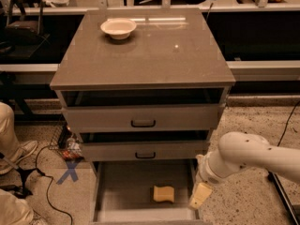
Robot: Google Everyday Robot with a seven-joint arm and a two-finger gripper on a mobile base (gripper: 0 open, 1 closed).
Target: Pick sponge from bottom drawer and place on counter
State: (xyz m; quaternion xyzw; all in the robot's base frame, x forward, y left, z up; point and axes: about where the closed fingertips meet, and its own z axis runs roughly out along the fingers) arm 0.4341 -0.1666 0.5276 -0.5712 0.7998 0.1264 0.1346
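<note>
The pale-yellow sponge (163,194) lies on the floor of the open bottom drawer (122,191), right of its middle and toward the front. My gripper (200,196) hangs from the white arm (243,158) at the drawer's right rail, just right of the sponge and apart from it. It holds nothing that I can see. The grey-brown counter (154,55) tops the cabinet.
A round cream bowl (118,28) stands on the counter at the back left. The two upper drawers with black handles (143,123) are slightly ajar. A person's legs and shoe (14,149), cables and a blue floor cross (69,172) are at the left.
</note>
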